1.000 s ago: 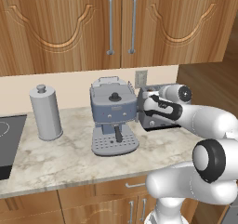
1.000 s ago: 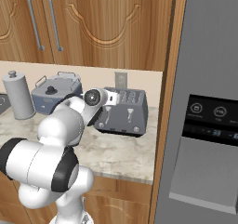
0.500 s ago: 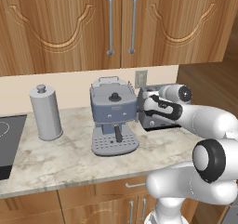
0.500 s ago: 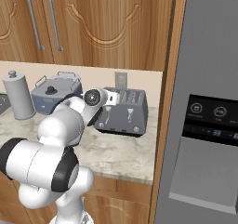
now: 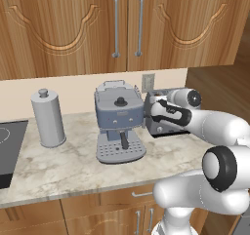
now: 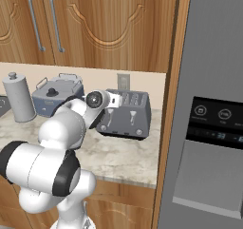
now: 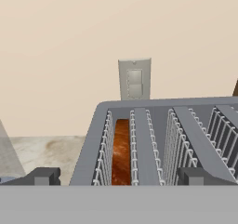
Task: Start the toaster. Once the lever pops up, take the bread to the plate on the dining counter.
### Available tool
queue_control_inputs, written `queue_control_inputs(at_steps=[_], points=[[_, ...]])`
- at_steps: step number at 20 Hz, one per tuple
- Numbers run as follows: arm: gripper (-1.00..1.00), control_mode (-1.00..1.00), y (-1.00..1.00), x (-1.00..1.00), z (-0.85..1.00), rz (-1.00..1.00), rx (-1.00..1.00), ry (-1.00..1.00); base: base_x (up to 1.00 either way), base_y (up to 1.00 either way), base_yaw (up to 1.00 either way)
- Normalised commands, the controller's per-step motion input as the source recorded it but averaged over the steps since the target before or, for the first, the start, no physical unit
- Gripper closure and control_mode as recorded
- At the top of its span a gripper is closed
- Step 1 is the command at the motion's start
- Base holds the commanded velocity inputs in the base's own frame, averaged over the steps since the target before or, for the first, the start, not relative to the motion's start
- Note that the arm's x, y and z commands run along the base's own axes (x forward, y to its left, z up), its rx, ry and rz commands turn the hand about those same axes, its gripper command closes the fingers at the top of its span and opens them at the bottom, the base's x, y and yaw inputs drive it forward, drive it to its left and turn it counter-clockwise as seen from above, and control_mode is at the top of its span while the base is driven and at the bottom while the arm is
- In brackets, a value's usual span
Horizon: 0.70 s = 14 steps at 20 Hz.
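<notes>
The small boxy dark-grey and silver toaster [image 6: 126, 113] is sitting toward the right end of the pale marbled wall counter [image 5: 58, 168], close to the back wall and just below a pale wall outlet [image 7: 135, 78], with a tall grey refrigerator [image 6: 209, 109] standing close on its right side and leaving little room there. On its other side the blue-grey espresso machine [image 5: 118, 119] is standing just beside it, so the toaster is hemmed in between the two, while the counter strip in front of it, toward the front edge, is lying bare. Farther toward the counter's left end a grey metal cylindrical canister [image 5: 47, 117] is standing well apart, and a black cooktop [image 5: 6, 151] is lying at the far left edge. Wooden upper cabinets [image 5: 117, 24] are hanging over the whole run, limiting the height above. The two-finger gripper [image 7: 119, 176] is hovering released, its dark fingertips [image 7: 44, 176] spread wide at either side of the toaster's near end, gripping nothing. The small brown bread slice with a darker crust [image 7: 122, 151] is sitting down inside the toaster's leftmost slot in the hand view, between the wire guides, just ahead of the gripper and between its tips.
</notes>
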Motion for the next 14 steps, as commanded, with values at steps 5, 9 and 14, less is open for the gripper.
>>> queue_control_inputs(at_steps=[5, 9, 14], points=[[-1.00, -1.00, 0.00, 0.00, 0.00, 0.00, 0.00, 0.00, 0.00, 0.00, 0.00], [-1.00, -1.00, 0.00, 0.00, 0.00, 0.00, 0.00, 0.00, 0.00, 0.00, 0.00], [-1.00, -1.00, 0.00, 0.00, 0.00, 0.00, 0.00, 0.00, 0.00, 0.00, 0.00]])
